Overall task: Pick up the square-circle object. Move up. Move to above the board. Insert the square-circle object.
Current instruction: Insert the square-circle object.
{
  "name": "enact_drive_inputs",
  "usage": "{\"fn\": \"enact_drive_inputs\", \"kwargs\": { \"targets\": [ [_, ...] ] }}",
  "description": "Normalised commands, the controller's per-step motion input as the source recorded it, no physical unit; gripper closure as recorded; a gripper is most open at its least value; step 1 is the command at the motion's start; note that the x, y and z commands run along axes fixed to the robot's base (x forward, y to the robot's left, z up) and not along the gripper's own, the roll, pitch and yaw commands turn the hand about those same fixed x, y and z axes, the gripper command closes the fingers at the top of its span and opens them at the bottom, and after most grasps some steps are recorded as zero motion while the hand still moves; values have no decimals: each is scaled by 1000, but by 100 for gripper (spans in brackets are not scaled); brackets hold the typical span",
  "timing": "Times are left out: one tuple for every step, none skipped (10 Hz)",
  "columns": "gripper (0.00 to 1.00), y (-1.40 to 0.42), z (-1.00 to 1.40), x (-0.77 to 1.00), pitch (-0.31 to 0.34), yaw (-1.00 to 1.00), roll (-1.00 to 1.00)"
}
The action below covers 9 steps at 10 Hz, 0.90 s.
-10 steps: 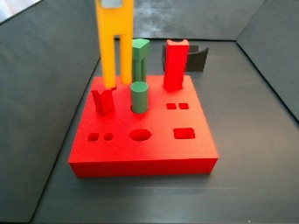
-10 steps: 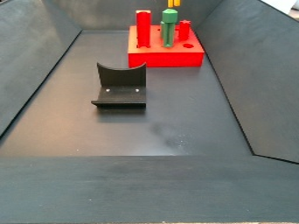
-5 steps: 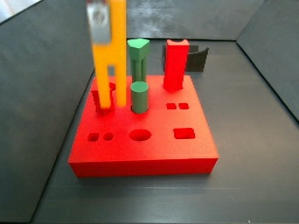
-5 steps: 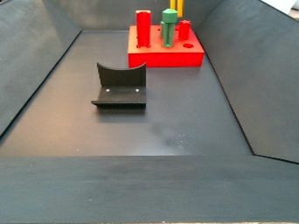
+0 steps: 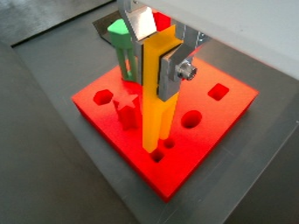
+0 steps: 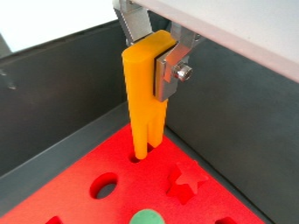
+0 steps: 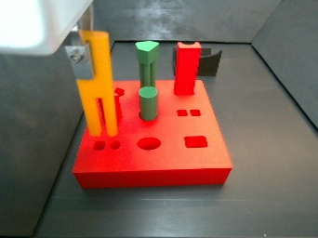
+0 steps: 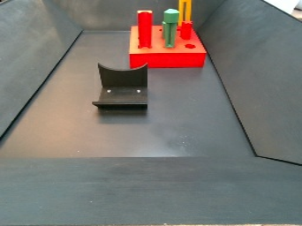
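The gripper [image 6: 160, 54] was clamped on the top of the yellow peg [image 6: 145, 101], which hung upright, its prongs still just above the matching holes in the board [image 6: 222, 199] directly below.

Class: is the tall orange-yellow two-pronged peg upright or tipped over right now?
Upright. The orange-yellow two-pronged peg stands vertical, clamped near its top by the gripper, prong tips just above the flat red board.

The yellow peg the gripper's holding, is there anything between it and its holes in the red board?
Nothing visible. The gripper holds the square-circle object upright over the board, prong tips at the matching holes. The green pegs stand clear beside it.
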Motion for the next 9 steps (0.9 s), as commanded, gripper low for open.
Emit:
{"fn": "enact_drive_inputs", "kwargs": {
  "targets": [
    [100,-40,-160,0,-96,0,-21],
    [100,-126,-114,-9,-116,114,-34],
    [100,-129,-111,0,-164,197,-60],
    [100,-80,-149,14,-190,157,-67],
    [100,-54,-183,29,-150,149,-46],
    [100,0,-214,0,-76,80,-14],
    [100,0,-217,0,-59,0,-34],
    [100,0,-223,0,-60,0,-29],
    [100,0,-191,0,-47,0,-29]
  ]
}}
